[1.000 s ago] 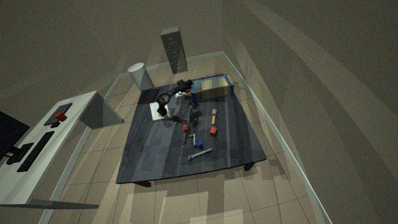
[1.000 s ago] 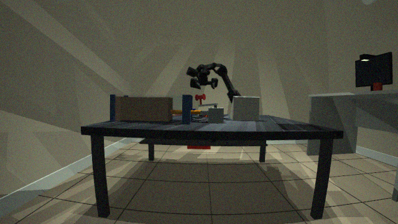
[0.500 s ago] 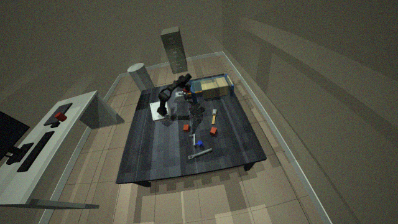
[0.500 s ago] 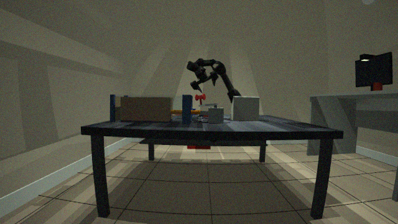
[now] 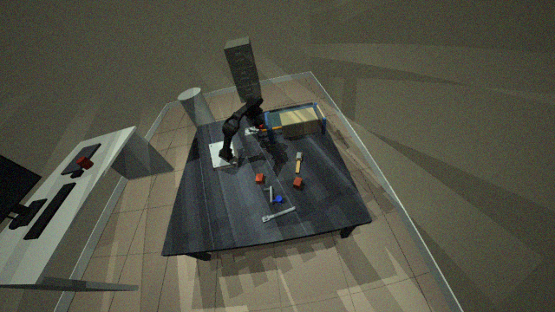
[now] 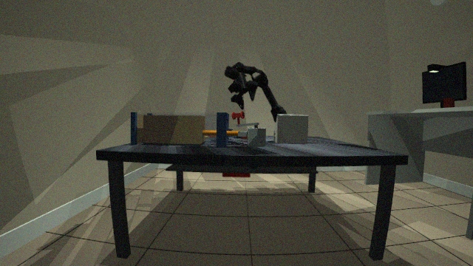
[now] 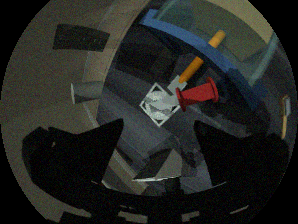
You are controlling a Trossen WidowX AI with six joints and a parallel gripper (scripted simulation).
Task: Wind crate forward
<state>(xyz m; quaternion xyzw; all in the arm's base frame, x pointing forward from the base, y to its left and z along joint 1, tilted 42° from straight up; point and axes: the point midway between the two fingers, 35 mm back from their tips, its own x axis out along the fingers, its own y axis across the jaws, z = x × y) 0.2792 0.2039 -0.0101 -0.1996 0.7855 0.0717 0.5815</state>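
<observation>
Wrist view: our black two-fingered gripper (image 5: pixel 258 122) (image 6: pixel 247 104) (image 7: pixel 158 123) gapes almost fully, holding nothing, with the red spool-shaped winch knob (image 6: pixel 238 116) (image 7: pixel 198 94) at one o'clock; the tan box-shaped crate (image 5: pixel 300 122) (image 6: pixel 174 129) sits inside the cubby. We should centre the knob before closing, then crank level.

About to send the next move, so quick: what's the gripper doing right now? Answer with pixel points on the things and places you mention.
Gripper (image 6: pixel 247 104) (image 7: pixel 158 123): open, holding nothing, above the red handle knob (image 6: pixel 238 116) (image 7: pixel 198 94).

The winch (image 5: pixel 251 131) (image 6: pixel 256 137) (image 7: pixel 159 105) stands between the arm's pedestal (image 5: pixel 218 159) (image 6: pixel 292 128) and the rack (image 5: pixel 270 126) (image 6: pixel 220 129) (image 7: pixel 200 42).
</observation>
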